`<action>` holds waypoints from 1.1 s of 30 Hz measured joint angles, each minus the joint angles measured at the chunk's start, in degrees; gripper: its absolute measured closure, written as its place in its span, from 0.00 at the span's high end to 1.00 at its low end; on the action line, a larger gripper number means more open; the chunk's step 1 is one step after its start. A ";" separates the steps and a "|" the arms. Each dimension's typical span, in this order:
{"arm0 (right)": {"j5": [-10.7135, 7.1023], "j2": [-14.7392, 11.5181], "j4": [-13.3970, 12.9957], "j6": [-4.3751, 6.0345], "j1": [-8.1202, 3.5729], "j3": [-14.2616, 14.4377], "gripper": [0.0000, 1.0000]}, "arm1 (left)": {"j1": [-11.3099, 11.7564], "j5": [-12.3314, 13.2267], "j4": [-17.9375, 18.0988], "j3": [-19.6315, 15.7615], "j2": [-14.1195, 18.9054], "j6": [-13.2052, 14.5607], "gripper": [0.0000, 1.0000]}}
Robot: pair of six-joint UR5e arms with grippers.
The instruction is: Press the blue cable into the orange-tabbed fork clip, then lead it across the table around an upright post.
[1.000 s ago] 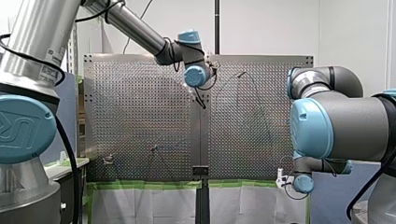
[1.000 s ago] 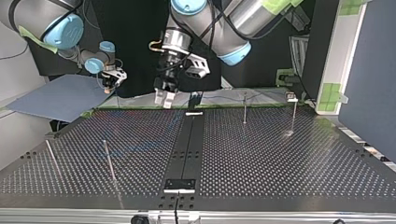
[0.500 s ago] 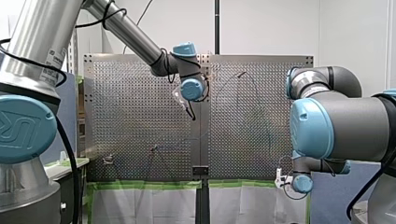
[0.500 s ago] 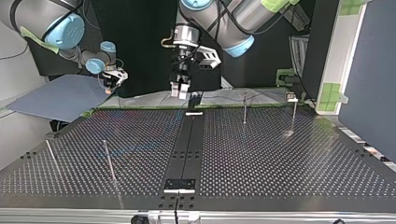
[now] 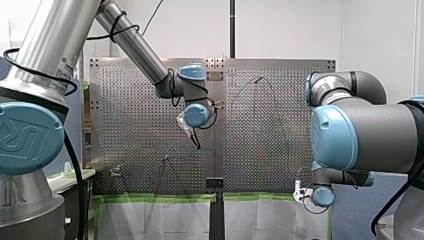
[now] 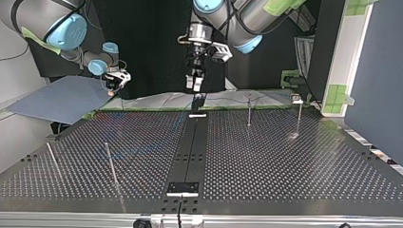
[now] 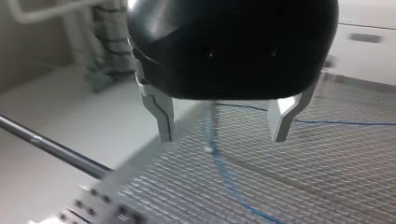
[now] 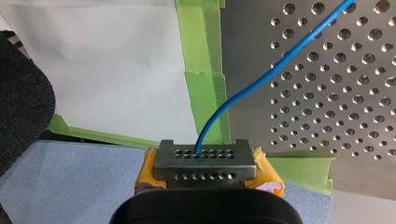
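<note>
Metal, plastic and tape

The table [image 8: 327, 116] is perforated sheet metal with a dull brushed sheen. The cable [image 8: 261, 76] has a smooth blue plastic jacket. The left gripper [image 7: 223, 137] has a glossy black shell and bare metal fingers [image 7: 161, 112]. The right gripper [image 8: 205, 155] shows drilled matt metal between yellow pads [image 8: 267, 173]. The green tape [image 8: 205, 60] looks papery and matt.
</note>
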 joint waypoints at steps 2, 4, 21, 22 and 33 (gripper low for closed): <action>0.00 0.00 0.00 0.00 0.02 0.00 0.00 | 0.18 0.66 -0.48 -0.92 -0.89 -0.41 1.00; 0.00 0.00 0.00 0.00 0.05 0.00 0.00 | 0.31 1.35 -0.62 -1.68 -1.64 -0.84 1.00; -0.04 0.01 0.06 -0.01 0.03 -0.01 0.00 | 2.85 3.27 2.23 -9.86 -2.78 -0.36 1.00; -0.05 0.01 0.11 -0.01 0.01 -0.01 0.00 | 3.09 3.41 2.58 -10.33 -2.77 -0.26 1.00; -0.32 0.01 0.60 -0.07 0.05 0.00 0.00 | 5.28 5.90 2.51 -14.85 -2.81 1.73 1.00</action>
